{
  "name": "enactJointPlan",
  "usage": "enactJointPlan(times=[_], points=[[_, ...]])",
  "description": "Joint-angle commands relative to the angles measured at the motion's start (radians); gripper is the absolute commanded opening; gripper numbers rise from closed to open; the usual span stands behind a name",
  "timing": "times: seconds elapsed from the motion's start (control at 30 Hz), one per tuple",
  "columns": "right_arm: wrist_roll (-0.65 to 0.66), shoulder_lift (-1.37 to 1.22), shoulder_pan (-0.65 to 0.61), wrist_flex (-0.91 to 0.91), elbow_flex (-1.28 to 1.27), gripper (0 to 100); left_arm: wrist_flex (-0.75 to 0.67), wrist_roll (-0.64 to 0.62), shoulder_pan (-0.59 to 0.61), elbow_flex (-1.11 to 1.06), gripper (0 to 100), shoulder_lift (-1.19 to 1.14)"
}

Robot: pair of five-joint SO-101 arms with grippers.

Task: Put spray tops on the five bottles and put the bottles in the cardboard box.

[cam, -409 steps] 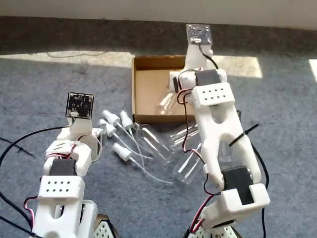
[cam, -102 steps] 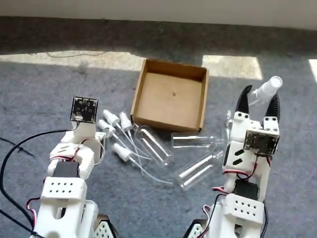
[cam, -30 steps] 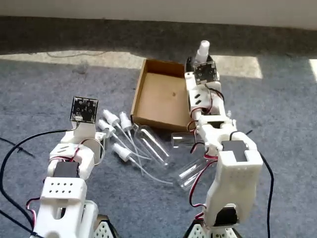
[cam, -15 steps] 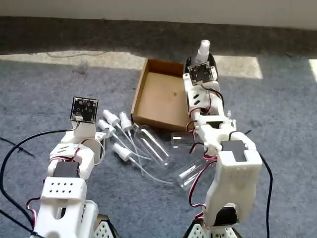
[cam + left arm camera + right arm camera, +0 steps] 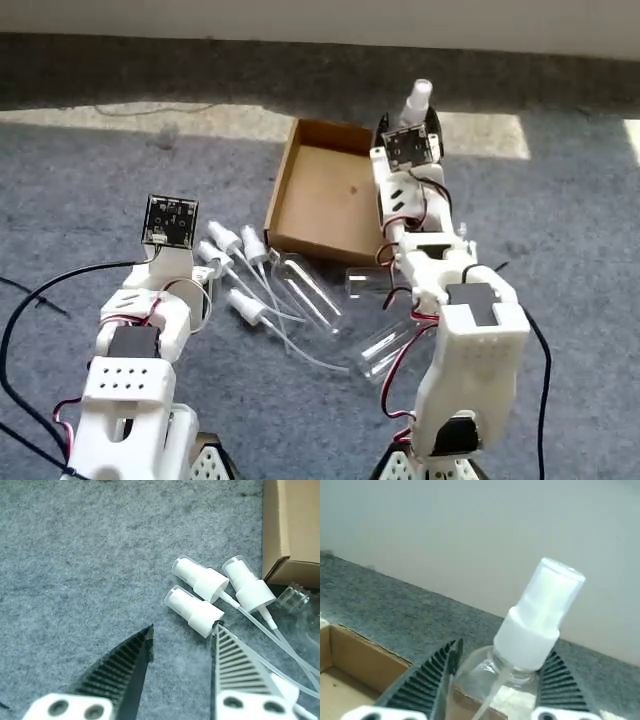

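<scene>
**Capped bottle poised over the box**

My right end effector [image 5: 505,652] grips a bottle [image 5: 482,675] just under its spray top, upright, I reckon to lower it into the box [image 5: 350,655] just beneath. My left end effector [image 5: 183,626] hangs open, loose tops [image 5: 195,612] just ahead, likely for the next pick

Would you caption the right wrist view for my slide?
Right claw grips a capped bottle at the cardboard box edge.
</scene>
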State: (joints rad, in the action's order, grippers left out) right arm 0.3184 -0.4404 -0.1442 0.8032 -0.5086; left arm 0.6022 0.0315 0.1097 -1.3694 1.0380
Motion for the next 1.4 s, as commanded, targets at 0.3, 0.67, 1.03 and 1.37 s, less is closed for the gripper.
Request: enactJointPlan(times=[0.3, 0.67, 1.03, 1.37], points=[[-0.061, 0.019, -0.002, -0.071, 0.091, 20.4, -0.018, -0.003, -0.018, 0.002, 18, 0.012], [-0.066, 0.019, -0.001, -0.065, 0.090, 25.8, -0.032, -0.003, -0.018, 0.001, 18, 0.010], [-0.066, 0.019, 0.001, -0.070, 0.091, 26.0, -0.046, -0.003, -0.018, 0.001, 18, 0.004], [-0.061, 0.021, 0.001, -0.071, 0.093, 26.1, -0.046, -0.003, -0.018, 0.001, 18, 0.004]])
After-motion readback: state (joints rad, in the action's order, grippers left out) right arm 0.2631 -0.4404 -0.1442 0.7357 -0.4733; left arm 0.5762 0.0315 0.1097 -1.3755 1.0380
